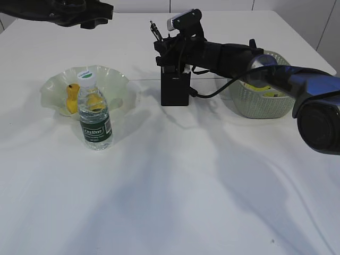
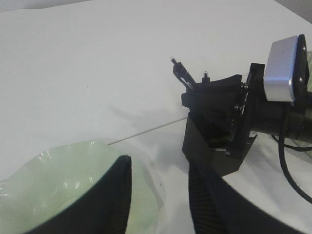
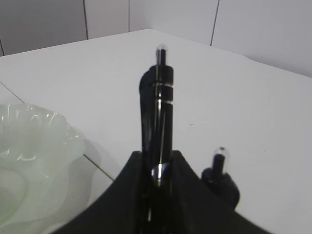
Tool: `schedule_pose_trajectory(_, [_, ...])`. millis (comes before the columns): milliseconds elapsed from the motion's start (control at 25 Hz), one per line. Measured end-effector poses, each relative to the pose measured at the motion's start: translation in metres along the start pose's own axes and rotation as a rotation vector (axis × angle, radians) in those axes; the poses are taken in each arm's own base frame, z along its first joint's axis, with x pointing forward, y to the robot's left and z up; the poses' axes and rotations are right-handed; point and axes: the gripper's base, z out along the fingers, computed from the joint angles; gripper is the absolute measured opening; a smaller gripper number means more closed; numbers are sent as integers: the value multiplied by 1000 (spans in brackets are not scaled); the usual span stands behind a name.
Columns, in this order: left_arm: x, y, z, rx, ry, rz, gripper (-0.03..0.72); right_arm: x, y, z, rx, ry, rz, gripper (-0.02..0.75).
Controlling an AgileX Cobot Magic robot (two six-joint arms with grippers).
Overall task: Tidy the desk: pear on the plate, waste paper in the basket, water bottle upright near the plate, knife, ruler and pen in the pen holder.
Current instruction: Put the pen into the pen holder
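Observation:
My right gripper [image 1: 172,56] hovers over the black pen holder [image 1: 175,90], shut on a black pen [image 3: 158,97] that stands upright in it. Beside the pen, a second dark stick-like thing [image 3: 220,170] pokes out of the holder. The yellow pear [image 1: 71,95] lies on the pale green plate [image 1: 117,79]. In front of the plate the water bottle [image 1: 94,119] stands upright. The yellow waste paper [image 1: 256,88] lies in the green basket [image 1: 260,109]. My left gripper [image 2: 158,158] is open and empty above the plate's rim [image 2: 73,165]. I cannot make out the knife or the ruler.
The right arm and its cable stretch from the right edge across the front of the basket to the pen holder [image 2: 214,146]. The left arm [image 1: 79,13] hangs high at the back left. White desk [image 1: 175,191] spreads in front.

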Motion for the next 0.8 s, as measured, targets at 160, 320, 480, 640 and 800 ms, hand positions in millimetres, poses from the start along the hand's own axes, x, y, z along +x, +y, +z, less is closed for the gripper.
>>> schedule_pose_trajectory(160, [-1, -1, 0, -7, -11, -21, 276, 0, 0, 0, 1, 0, 0, 130])
schedule_pose_trajectory(320, [-2, -2, 0, -14, -29, -35, 276, 0, -1, 0, 7, 3, 0, 193])
schedule_pose_trajectory(480, [-3, -4, 0, -10, -40, -30, 276, 0, -1, 0, 11, 5, 0, 242])
schedule_pose_trajectory(640, [-4, -4, 0, -7, -52, -27, 276, -1, -1, 0, 13, 2, -2, 251])
schedule_pose_trajectory(800, [-6, -5, 0, -1, -71, -27, 276, -7, -3, 0, 16, -16, -10, 251])
